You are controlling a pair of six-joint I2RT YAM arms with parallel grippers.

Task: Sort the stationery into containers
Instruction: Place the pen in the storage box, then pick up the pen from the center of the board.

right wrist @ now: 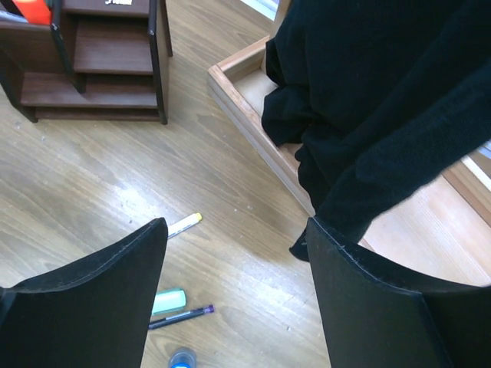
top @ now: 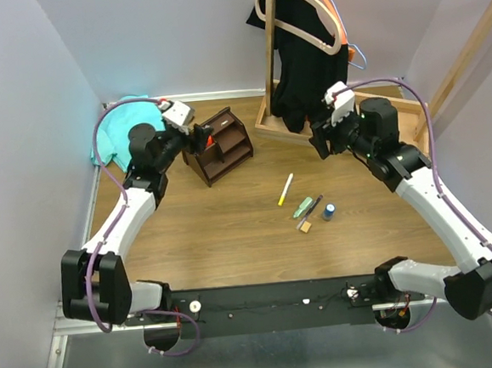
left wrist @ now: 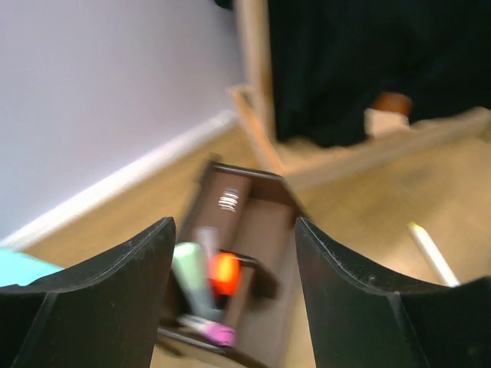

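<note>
Right gripper (right wrist: 235,224) spread, empty, on the nearer arm: yellow marker (top: 286,189) lies on the table (top: 225,237) nearward of it, long axis roughly near-far. Left gripper (left wrist: 234,222) spread above organizer (top: 226,147), seemingly empty; view blurred.

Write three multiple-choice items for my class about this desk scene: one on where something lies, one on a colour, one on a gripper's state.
1. The organizer stands on the table. Where is the yellow marker?
A. In one of its slots.
B. On the table, apart from it.
C. Underneath it.

2. What colour is the small cylinder beside the pen?
A. Blue.
B. Red.
C. White.

3. How is the right gripper?
A. Shut on the pen.
B. Shut on the marker.
C. Open, holding nothing.

Answers:
1 B: it lies on bare wood, away from the organizer.
2 A: the top view shows it blue.
3 C: its jaws stand apart with nothing between them.
</note>
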